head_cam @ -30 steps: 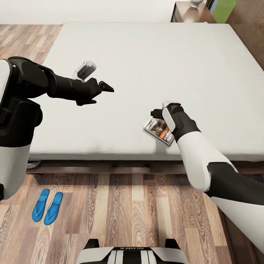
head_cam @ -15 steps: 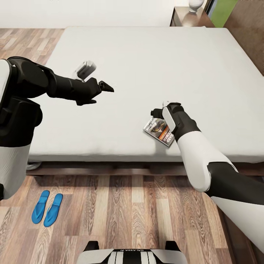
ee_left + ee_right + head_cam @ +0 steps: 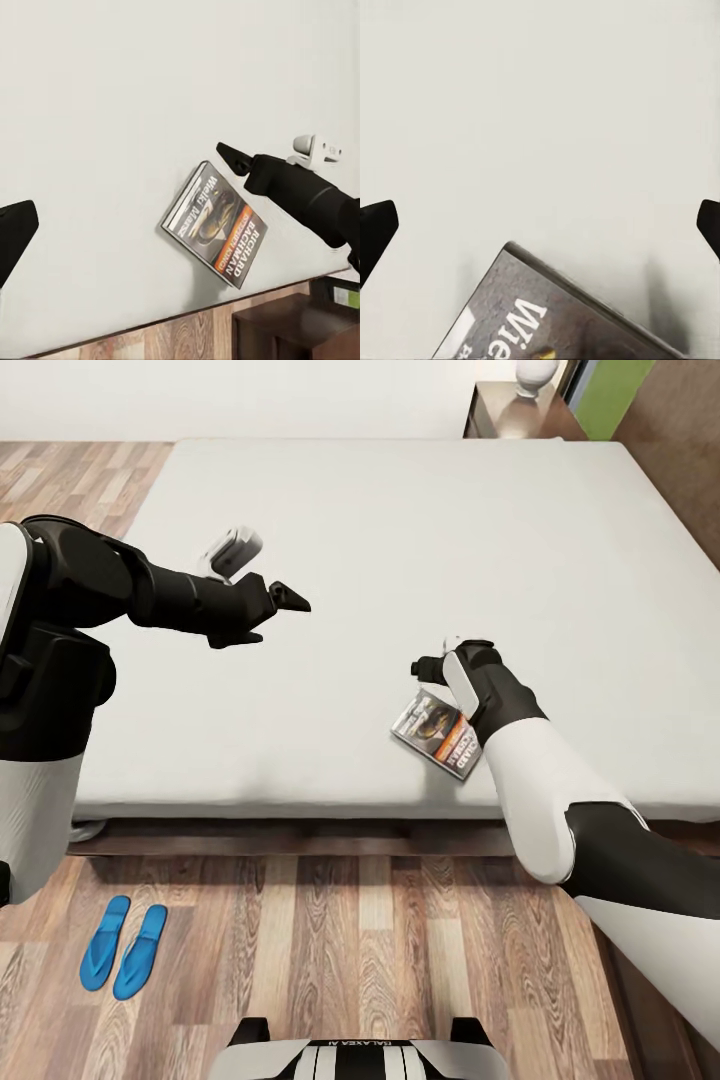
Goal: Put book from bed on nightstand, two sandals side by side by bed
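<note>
Near the bed's (image 3: 330,490) near side edge lies the book (image 3: 437,725), flat on the grey mattress, with one corner close to the drop toward the floor. Just above the book's far end hangs the right claw (image 3: 428,665). The right wrist view shows its two fingertips spread wide, with bare mattress between them and the book's corner poking in from the bottom, so it is open and grips nothing. Well away from the book, over the mattress, the left claw (image 3: 290,598) points across the bed; its fingers are also parted wide in the left wrist view, and it holds nothing.

The risk, as I judge it, comes from how thin and flat the book is. If the fingers descend off-centre, they may shove it along the mattress toward the edge, and it could slide off onto the floor. Pressing into the soft surface might also pinch only the cover, so the book would swing or slip out when lifted.

Beside the bed, on the floor, the two sandals (image 3: 124,948) already lie side by side. Past the bed's far corner stands the nightstand (image 3: 505,415).
</note>
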Controlling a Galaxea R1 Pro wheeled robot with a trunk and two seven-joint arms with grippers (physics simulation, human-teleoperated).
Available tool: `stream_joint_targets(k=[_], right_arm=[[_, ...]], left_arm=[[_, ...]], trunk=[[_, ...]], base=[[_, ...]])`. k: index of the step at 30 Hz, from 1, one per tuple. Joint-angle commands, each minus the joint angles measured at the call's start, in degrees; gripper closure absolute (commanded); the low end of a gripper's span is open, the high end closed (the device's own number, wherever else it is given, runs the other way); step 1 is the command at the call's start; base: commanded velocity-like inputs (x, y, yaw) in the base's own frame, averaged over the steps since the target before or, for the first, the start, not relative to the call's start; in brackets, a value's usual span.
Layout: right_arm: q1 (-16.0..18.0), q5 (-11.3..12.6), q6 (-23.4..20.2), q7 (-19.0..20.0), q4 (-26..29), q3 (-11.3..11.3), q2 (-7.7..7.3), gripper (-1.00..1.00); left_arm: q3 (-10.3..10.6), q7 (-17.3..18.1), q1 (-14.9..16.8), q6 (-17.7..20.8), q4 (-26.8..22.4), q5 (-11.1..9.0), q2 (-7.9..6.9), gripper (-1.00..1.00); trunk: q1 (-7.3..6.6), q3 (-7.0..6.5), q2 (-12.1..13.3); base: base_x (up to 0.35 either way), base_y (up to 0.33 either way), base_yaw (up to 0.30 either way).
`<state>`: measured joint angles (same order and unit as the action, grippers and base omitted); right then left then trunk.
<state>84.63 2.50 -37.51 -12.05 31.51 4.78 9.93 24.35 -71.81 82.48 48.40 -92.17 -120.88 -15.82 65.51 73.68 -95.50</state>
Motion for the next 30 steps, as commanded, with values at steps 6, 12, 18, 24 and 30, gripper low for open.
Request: stream_joint_targets(k=[6, 12, 18, 24, 30], right_arm=[[-0.49, 0.30, -6.69, -0.26, 7.12, 0.40, 0.06, -1.00], [-2.65, 0.41, -19.52, -0.08, 24.14, 0.55, 0.06, -1.00], [-6.29, 0.29, -22.49, -0.01, 34.12, 0.36, 0.04, -1.00], [-10.89, 0.33, -22.49, 0.00, 40.18, 0.01, 0.06, -1.00], [-14.26, 0.26, -22.49, 0.01, 44.94, -2.78, 0.06, -1.00]], left_arm=[[-0.06, -0.57, -0.77, 0.29, -0.03, -0.41, -0.07, -1.00], [-0.12, -0.60, -1.69, 0.29, -0.03, -0.41, -0.41, -1.00], [0.14, -0.60, -2.34, 0.28, -0.03, -0.50, -0.85, -1.00], [0.39, -0.55, -4.20, 0.29, -0.03, -0.55, -1.06, -1.00], [0.71, -0.60, -5.20, 0.41, -0.03, -0.58, -1.33, -1.00]], trunk=[[0.03, -0.22, -0.01], [0.03, -0.66, -0.01], [0.03, -1.17, -0.01], [0.03, -1.70, -0.01], [0.03, -2.23, -0.01]], base=[[0.180, 0.000, -0.087], [0.057, 0.000, -0.093], [0.017, 0.000, -0.096], [0.004, 0.000, -0.120], [0.001, 0.000, -0.112]])
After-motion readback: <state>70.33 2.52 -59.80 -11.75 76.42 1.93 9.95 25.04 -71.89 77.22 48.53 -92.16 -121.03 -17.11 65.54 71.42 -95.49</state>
